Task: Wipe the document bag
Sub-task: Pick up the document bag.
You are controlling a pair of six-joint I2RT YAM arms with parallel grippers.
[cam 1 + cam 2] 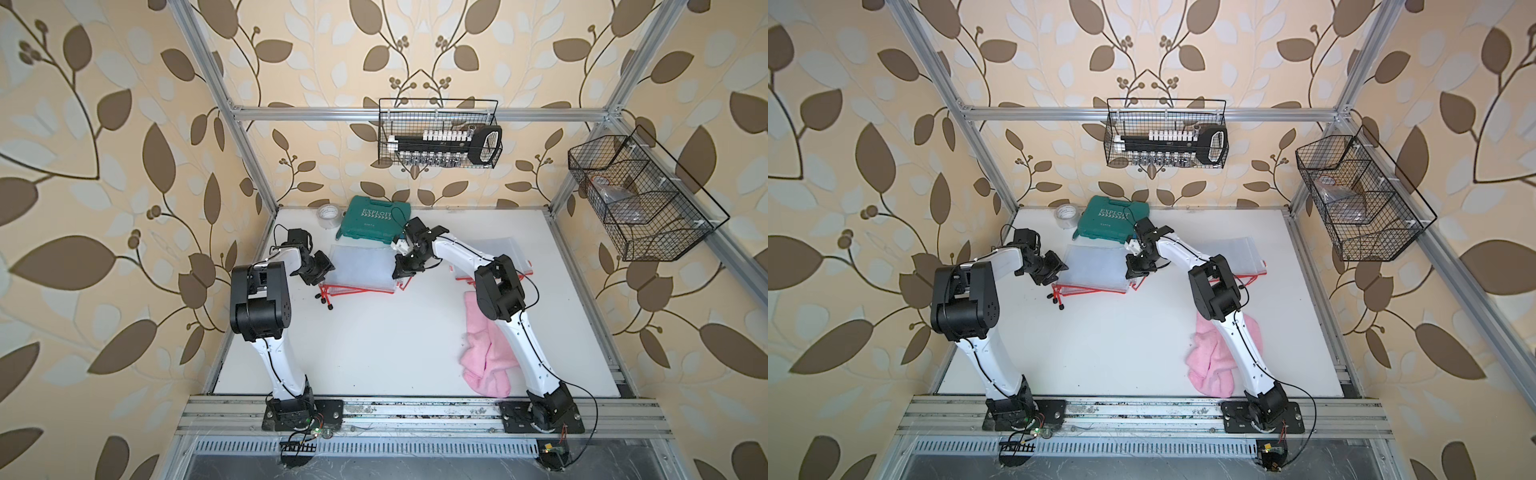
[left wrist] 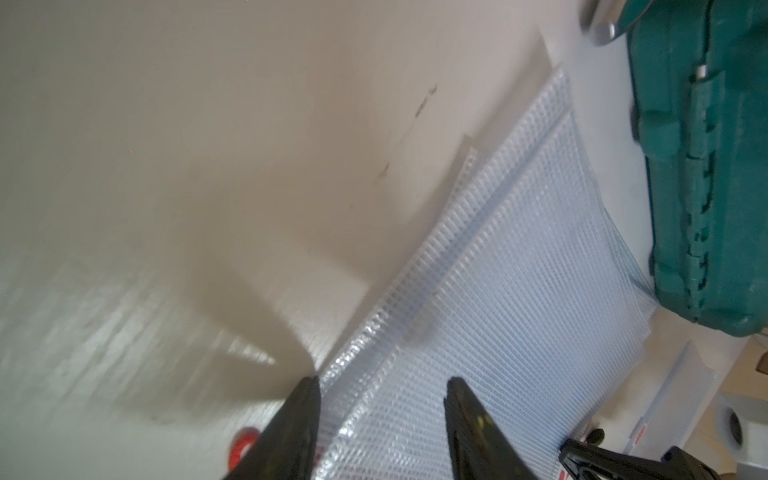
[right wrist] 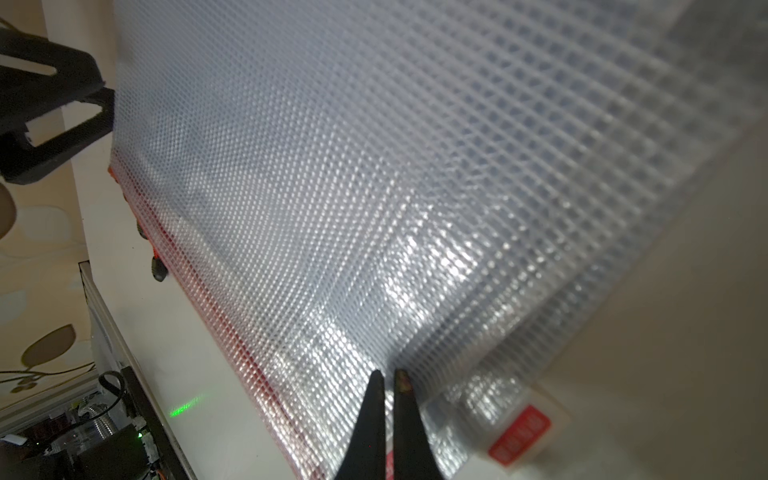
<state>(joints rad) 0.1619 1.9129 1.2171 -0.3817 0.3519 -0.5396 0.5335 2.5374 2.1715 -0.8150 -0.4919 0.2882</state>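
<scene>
A stack of translucent mesh document bags [image 1: 361,268] with red zipper edges lies at the table's middle back. In both top views my left gripper [image 1: 328,266] is at its left edge and my right gripper [image 1: 400,273] at its right edge. The left wrist view shows my left gripper [image 2: 382,380] open, its fingers either side of the top bag's [image 2: 519,291] edge. In the right wrist view my right gripper [image 3: 388,372] is shut, tips against a corner of the top bag [image 3: 332,187]; I cannot tell whether a sheet is pinched. A pink cloth [image 1: 484,353] lies crumpled beside the right arm.
Another document bag [image 1: 492,251] lies flat to the right, partly under the right arm. A green tool case [image 1: 372,218] and a tape roll [image 1: 328,214] stand behind the stack. Wire baskets hang on the back wall [image 1: 440,133] and the right frame [image 1: 640,199].
</scene>
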